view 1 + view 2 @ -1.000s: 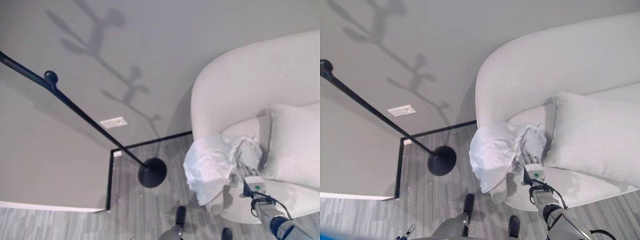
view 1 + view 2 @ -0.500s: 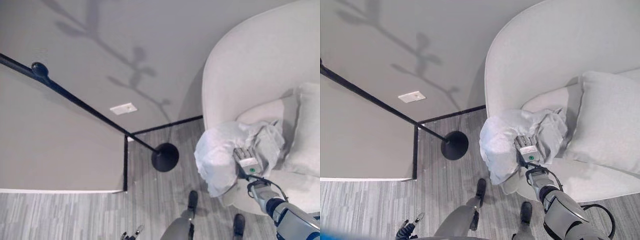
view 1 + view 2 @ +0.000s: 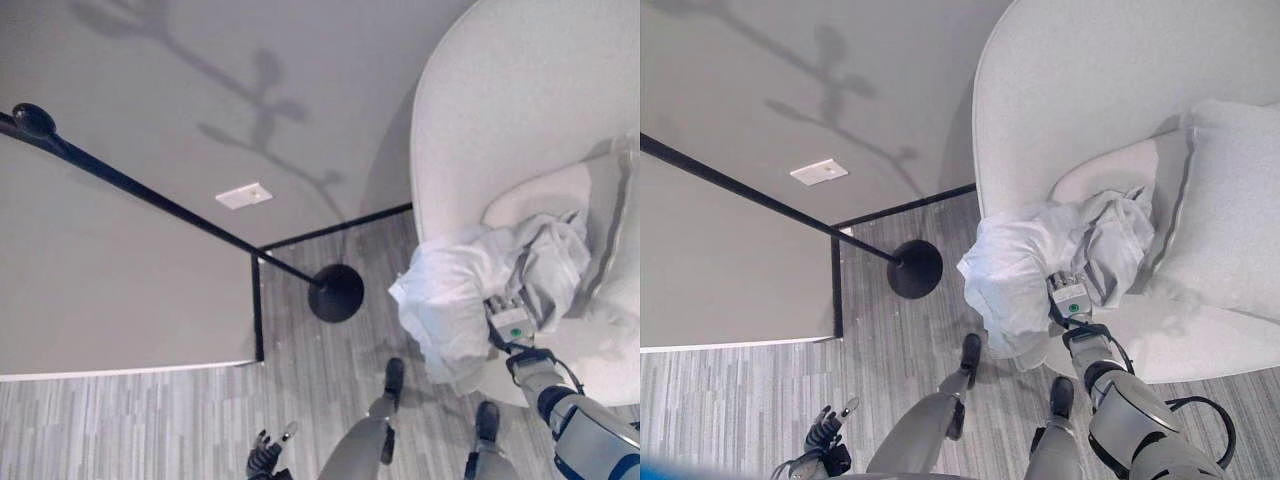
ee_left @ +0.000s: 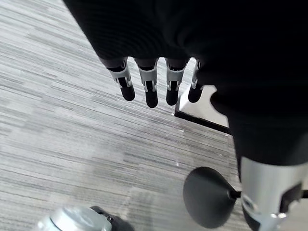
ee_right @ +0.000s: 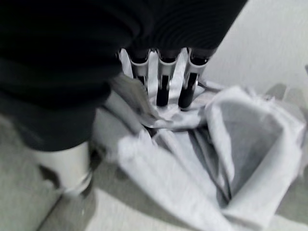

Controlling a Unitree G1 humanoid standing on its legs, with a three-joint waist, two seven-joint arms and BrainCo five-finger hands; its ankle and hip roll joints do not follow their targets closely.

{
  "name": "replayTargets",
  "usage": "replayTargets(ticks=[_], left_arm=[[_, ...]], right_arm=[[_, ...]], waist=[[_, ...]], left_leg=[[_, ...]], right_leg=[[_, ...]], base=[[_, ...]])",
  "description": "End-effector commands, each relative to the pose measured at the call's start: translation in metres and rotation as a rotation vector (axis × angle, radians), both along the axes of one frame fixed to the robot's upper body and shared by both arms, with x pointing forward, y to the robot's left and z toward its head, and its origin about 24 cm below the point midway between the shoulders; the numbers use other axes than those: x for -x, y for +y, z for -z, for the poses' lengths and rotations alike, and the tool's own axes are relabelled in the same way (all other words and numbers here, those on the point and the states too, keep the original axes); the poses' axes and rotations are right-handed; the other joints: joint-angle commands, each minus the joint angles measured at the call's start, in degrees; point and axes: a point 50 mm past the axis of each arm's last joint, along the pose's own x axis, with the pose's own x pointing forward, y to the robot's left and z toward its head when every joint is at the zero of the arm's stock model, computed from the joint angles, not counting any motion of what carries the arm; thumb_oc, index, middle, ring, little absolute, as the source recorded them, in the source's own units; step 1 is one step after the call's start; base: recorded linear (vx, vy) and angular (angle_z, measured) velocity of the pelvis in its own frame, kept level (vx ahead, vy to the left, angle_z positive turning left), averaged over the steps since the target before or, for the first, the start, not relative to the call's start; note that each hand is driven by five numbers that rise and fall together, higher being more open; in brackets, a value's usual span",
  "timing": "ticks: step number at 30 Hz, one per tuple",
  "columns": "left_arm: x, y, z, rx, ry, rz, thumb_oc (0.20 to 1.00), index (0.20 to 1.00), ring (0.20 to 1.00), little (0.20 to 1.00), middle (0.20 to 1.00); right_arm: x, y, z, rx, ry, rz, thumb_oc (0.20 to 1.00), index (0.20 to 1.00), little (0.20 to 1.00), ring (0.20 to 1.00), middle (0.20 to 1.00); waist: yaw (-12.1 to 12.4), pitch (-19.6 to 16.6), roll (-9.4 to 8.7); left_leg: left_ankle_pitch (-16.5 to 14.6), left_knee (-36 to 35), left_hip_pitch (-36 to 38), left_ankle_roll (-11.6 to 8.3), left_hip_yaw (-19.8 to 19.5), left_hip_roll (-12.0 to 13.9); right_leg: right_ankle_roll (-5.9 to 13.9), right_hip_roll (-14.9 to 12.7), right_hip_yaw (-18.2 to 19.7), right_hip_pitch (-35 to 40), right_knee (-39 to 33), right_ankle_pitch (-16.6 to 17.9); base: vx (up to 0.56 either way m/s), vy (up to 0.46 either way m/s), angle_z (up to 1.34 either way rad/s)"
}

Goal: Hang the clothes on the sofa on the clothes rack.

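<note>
A crumpled white garment (image 3: 460, 295) lies over the front edge of the white sofa (image 3: 500, 120), partly hanging toward the floor. My right hand (image 3: 512, 322) rests on its right side. In the right wrist view the right hand's fingers (image 5: 162, 82) are straight, their tips on the cloth (image 5: 240, 144), and one fold lies across a finger. The black clothes rack (image 3: 150, 195) slants up to the left from its round base (image 3: 335, 292) on the floor. My left hand (image 3: 825, 433) hangs open low over the floor, fingers (image 4: 149, 84) straight, holding nothing.
A pale cushion (image 3: 1230, 200) sits on the sofa to the right of the garment. A white wall plate (image 3: 243, 195) is on the wall behind the rack. A black strip (image 3: 257, 310) edges the grey plank floor (image 4: 72, 120) near the rack's base (image 4: 209, 195).
The camera has swung, shifting the whole picture. My right hand moved down onto the garment, and the cloth bunched up more. My left hand has come into view at the bottom.
</note>
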Motion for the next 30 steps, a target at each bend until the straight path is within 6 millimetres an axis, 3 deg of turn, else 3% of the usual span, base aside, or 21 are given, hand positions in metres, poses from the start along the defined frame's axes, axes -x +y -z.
replayTargets(ticks=[1, 7, 11, 15, 17, 18, 20, 21, 22, 30], left_arm=[[-0.025, 0.008, -0.011, -0.037, -0.076, -0.025, 1.000, 1.000, 1.000, 1.000, 1.000], [-0.022, 0.012, -0.011, -0.079, -0.063, -0.018, 1.000, 1.000, 1.000, 1.000, 1.000], [-0.014, 0.022, -0.010, -0.140, -0.026, -0.004, 1.000, 1.000, 1.000, 1.000, 1.000], [-0.004, 0.035, -0.008, -0.203, 0.028, 0.004, 1.000, 1.000, 1.000, 1.000, 1.000], [0.004, 0.048, -0.007, -0.233, 0.065, -0.023, 1.000, 1.000, 1.000, 1.000, 1.000], [0.008, 0.057, -0.009, -0.262, 0.079, -0.037, 1.000, 1.000, 1.000, 1.000, 1.000], [0.008, 0.057, -0.009, -0.262, 0.080, -0.036, 1.000, 1.000, 1.000, 1.000, 1.000], [0.005, 0.063, -0.012, -0.292, 0.075, -0.022, 1.000, 1.000, 1.000, 1.000, 1.000], [0.004, 0.064, -0.013, -0.298, 0.069, -0.015, 1.000, 1.000, 1.000, 1.000, 1.000], [-0.026, 0.055, -0.033, -0.359, -0.079, 0.146, 1.000, 1.000, 1.000, 1.000, 1.000]], right_arm=[[-0.018, 0.002, -0.019, 0.041, -0.044, 0.007, 0.200, 0.200, 0.200, 0.200, 0.200], [-0.013, -0.005, -0.021, -0.135, -0.188, 0.146, 0.200, 0.200, 0.200, 0.200, 0.200], [-0.010, -0.020, -0.031, -0.280, -0.359, 0.257, 0.200, 0.200, 0.200, 0.200, 0.200], [-0.007, -0.043, -0.052, -0.420, -0.572, 0.346, 0.200, 0.200, 0.200, 0.200, 0.200], [-0.006, -0.054, -0.069, -0.471, -0.686, 0.345, 0.200, 0.200, 0.200, 0.200, 0.200], [-0.007, -0.060, -0.089, -0.506, -0.786, 0.315, 0.200, 0.200, 0.200, 0.200, 0.200], [-0.007, -0.060, -0.089, -0.506, -0.785, 0.317, 0.200, 0.200, 0.200, 0.200, 0.200], [-0.006, -0.064, -0.108, -0.524, -0.881, 0.279, 0.200, 0.200, 0.200, 0.200, 0.200], [-0.004, -0.065, -0.113, -0.528, -0.914, 0.269, 0.200, 0.200, 0.200, 0.200, 0.200], [0.004, -0.064, -0.138, -0.603, -1.086, 0.209, 0.200, 0.200, 0.200, 0.200, 0.200]], waist=[[0.58, 4.06, -2.87], [-0.40, 3.44, -3.21], [-1.38, 2.31, -4.22], [-2.73, 0.48, -5.81], [-3.53, -0.42, -6.75], [-4.30, -1.40, -7.76], [-4.25, -1.32, -7.77], [-5.03, -2.21, -8.87], [-5.32, -2.64, -9.27], [-6.51, -6.13, -12.18]], left_leg=[[-1.62, -1.92, 2.45, -0.19, -0.29, -0.72], [-1.78, -2.46, 4.25, -0.14, -0.30, -0.53], [-2.40, -2.72, 6.15, -0.01, -0.36, 0.01], [-3.26, -2.86, 8.50, 0.03, -0.54, 0.61], [-3.74, -2.86, 9.79, 0.02, -0.55, 1.01], [-4.16, -2.86, 11.16, 0.00, -0.40, 1.48], [-4.19, -2.86, 11.31, 0.00, -0.41, 1.47], [-4.61, -2.86, 12.67, -0.05, -0.20, 1.91], [-4.76, -2.86, 13.15, -0.07, -0.15, 2.08], [-5.66, -2.86, 16.78, -0.29, -0.04, 3.40]], right_leg=[[1.21, -3.17, 2.66, 10.07, -17.73, 9.63], [1.35, -3.00, 2.55, 11.47, -17.73, 9.30], [1.41, -2.74, 2.40, 13.19, -17.73, 8.70], [1.30, -2.58, 2.14, 15.37, -17.73, 7.98], [1.23, -2.63, 1.74, 16.63, -17.73, 7.61], [1.15, -2.54, 1.55, 17.82, -17.73, 7.35], [1.15, -2.55, 1.54, 17.97, -17.73, 7.31], [1.06, -2.39, 1.37, 19.23, -17.73, 7.03], [1.02, -2.27, 1.33, 19.74, -17.73, 6.90], [0.73, -1.36, 1.15, 23.27, -17.73, 6.20]], base=[[0.00, 0.002, 0.06], [0.01, -0.003, 0.05], [0.03, -0.023, 0.03], [0.05, -0.040, 0.01], [0.06, -0.045, 0.00], [0.06, -0.032, 0.03], [0.03, -0.022, 0.00], [0.03, -0.034, -0.06], [0.05, -0.048, -0.03], [0.02, -0.015, -0.02]])
